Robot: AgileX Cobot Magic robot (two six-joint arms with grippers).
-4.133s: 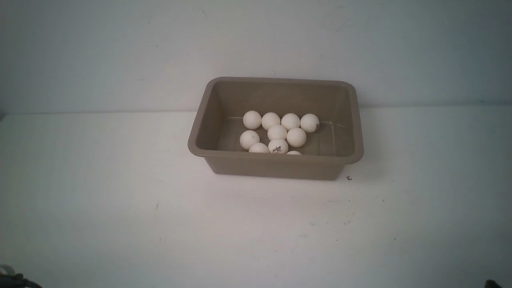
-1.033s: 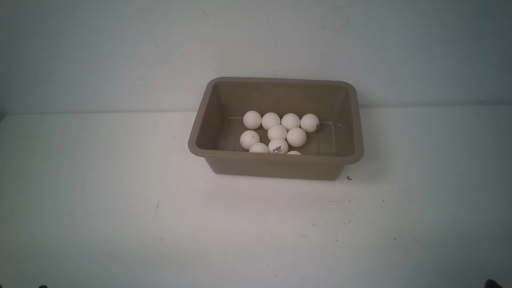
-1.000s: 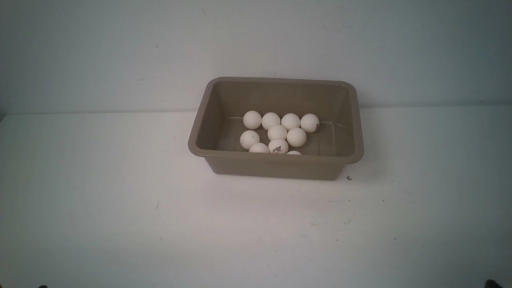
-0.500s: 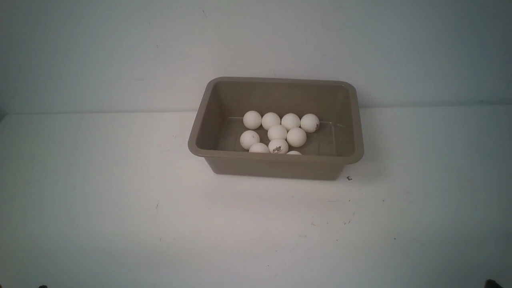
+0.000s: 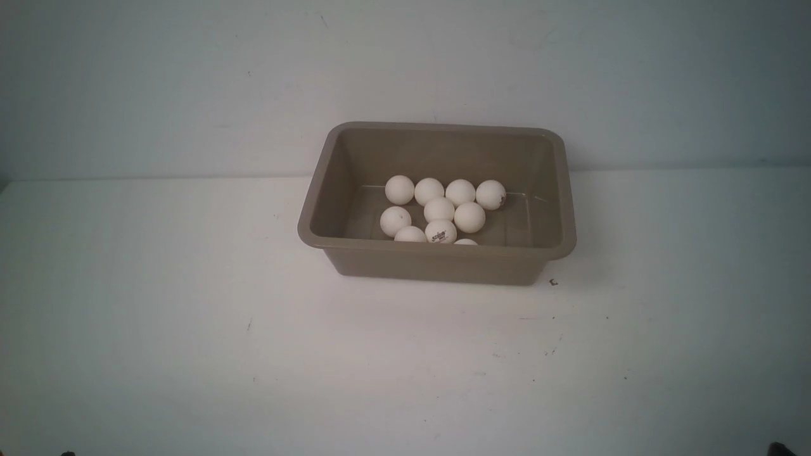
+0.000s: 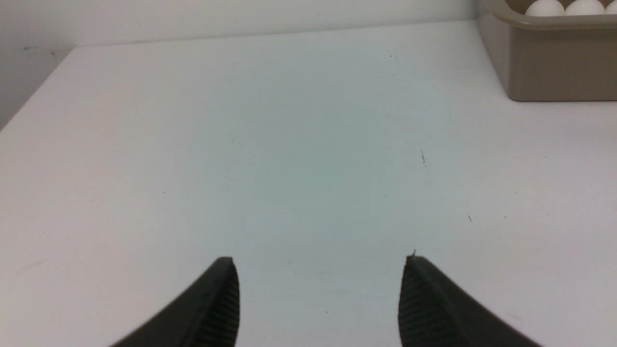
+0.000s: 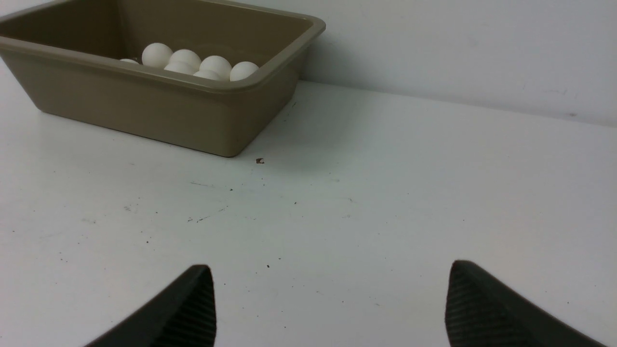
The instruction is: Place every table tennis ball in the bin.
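While both arms stay low at the near edge, the scene reads so:
Bin (image 5: pixel 437 263): stands on the white table (image 5: pixel 190 304), near the wall
Balls (image 5: pixel 440 209): all lie clustered inside the bin
Left gripper (image 6: pixel 318 260): jaws apart, holding nothing
Right gripper (image 7: pixel 330 267): jaws wide apart, holding nothing
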